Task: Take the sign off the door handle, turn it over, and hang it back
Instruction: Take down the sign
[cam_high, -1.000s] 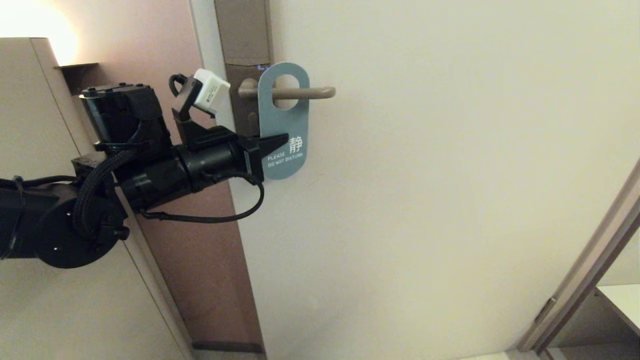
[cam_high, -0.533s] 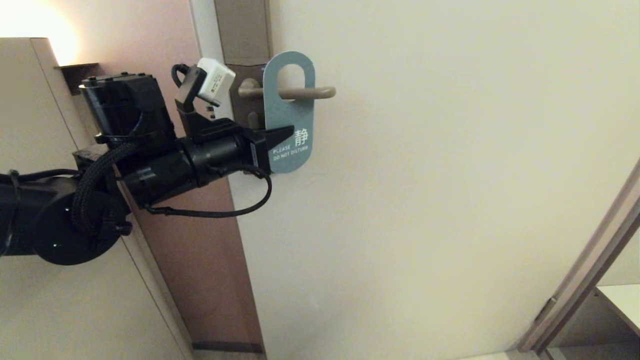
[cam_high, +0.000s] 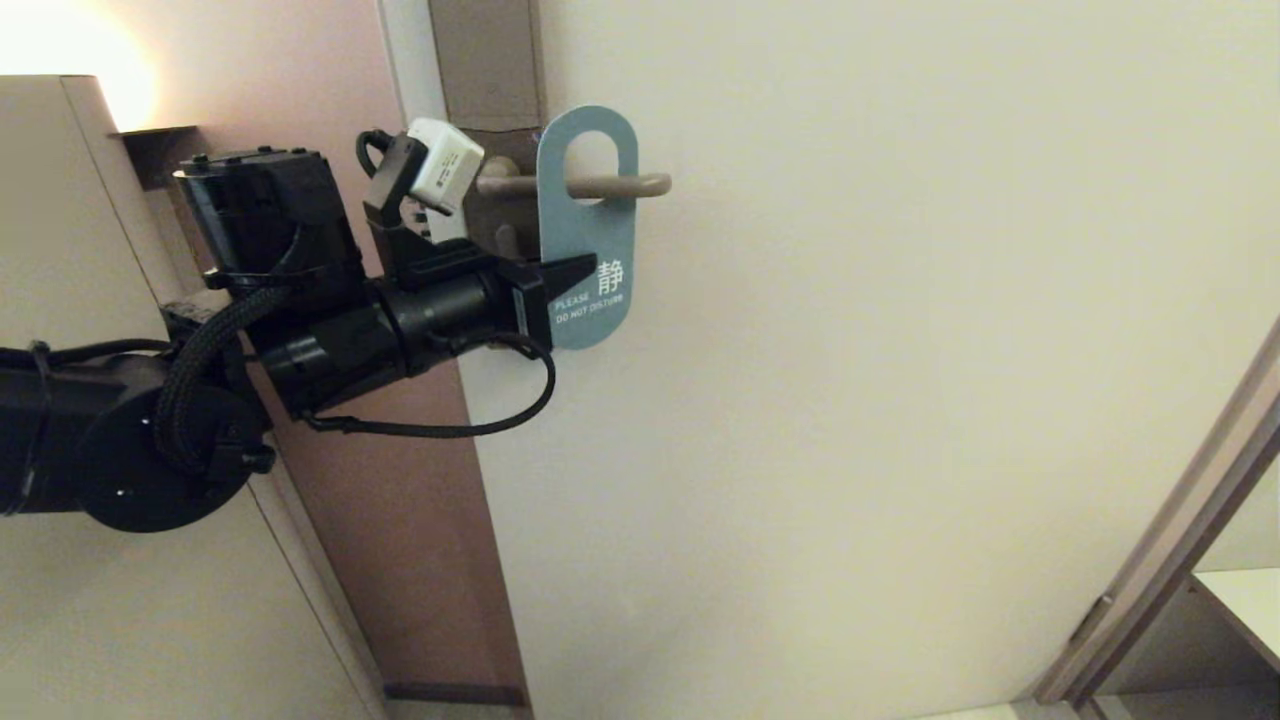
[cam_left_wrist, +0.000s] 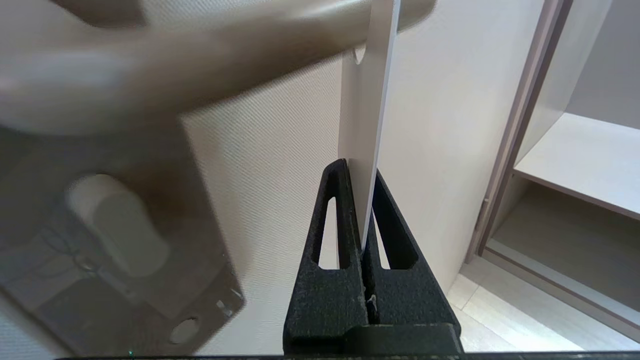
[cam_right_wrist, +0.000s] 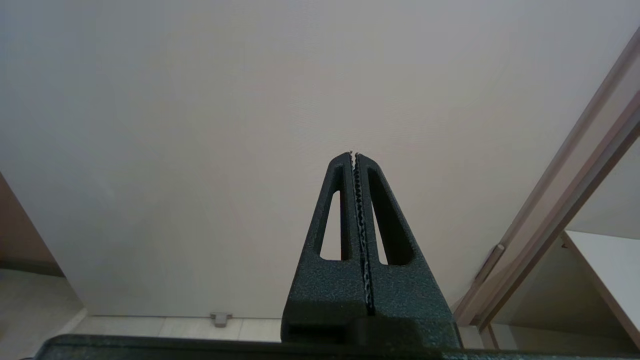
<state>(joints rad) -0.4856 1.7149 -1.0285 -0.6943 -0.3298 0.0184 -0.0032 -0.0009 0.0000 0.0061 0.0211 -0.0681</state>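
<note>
Left gripper (cam_high: 578, 272): black, pinching the lower left side of the flat blue oblong sign (cam_high: 590, 215), lifting so its oval hole is riding the slim beige metal door handle (cam_high: 615, 185). Right gripper (cam_right_wrist: 354, 156): closed empty, facing the door.

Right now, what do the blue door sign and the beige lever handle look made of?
The blue door sign: thin, stiff, matte card or plastic; it stays flat edge-on in the left gripper. The beige lever handle: probably satin-finished metal, smooth with a soft sheen.
</note>
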